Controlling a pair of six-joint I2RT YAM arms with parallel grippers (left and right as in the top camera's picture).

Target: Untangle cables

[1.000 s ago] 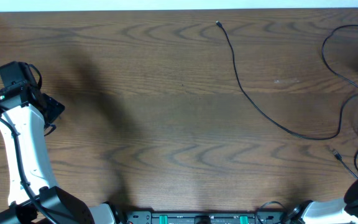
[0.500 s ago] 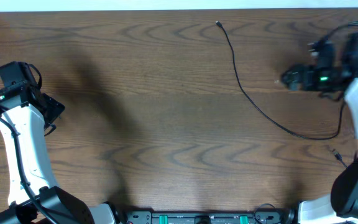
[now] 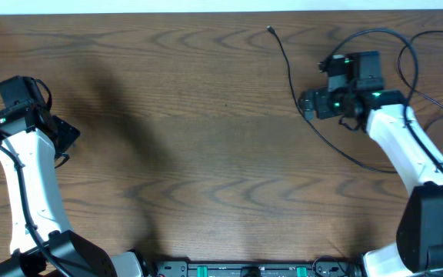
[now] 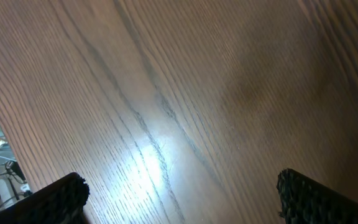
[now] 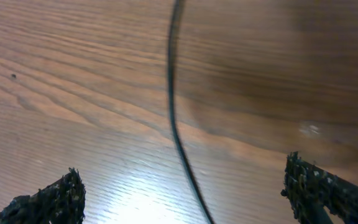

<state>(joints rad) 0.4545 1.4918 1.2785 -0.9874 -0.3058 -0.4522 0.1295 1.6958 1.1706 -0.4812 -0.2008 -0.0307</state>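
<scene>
From overhead, a long black cable is being shown lying on the bench, running from a small plug near the far edge down and across to the right, where more black cables are lying in loose loops at the bench edge. The right fingers are being held over the long black cable, and the left fingers are being kept well apart from every cable, at the left side. In the left wrist view, the left fingers are being held wide apart over bare wood. In the right wrist view, the right fingers are being held wide apart, with the long black cable lying between them, unclamped.
</scene>
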